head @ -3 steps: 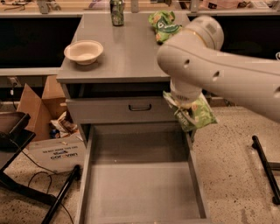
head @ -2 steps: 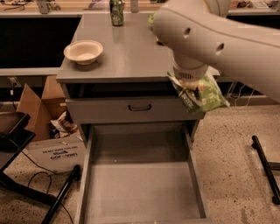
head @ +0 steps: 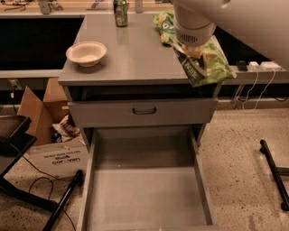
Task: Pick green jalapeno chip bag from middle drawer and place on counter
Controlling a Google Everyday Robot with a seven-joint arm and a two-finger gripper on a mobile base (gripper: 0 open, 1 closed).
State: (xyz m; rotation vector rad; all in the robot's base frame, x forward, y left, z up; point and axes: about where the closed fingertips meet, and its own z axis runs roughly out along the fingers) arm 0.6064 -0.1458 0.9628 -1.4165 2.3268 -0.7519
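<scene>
The green jalapeno chip bag (head: 208, 66) hangs tilted from my gripper (head: 188, 48) over the right edge of the counter (head: 131, 54). The gripper is below the white arm at the top right and is shut on the bag's upper end. The middle drawer (head: 144, 191) stands pulled out below, its grey floor bare.
A cream bowl (head: 86, 53) sits on the counter's left side. A green can (head: 120, 7) stands at the back. A brighter green bag (head: 165, 25) lies at the back right. A closed drawer front with a black handle (head: 144, 110) is above the open drawer. Cardboard boxes (head: 49, 135) sit on the floor at left.
My arm has risen and carried the chip bag from beside the drawer front up to counter height, above the right edge.
</scene>
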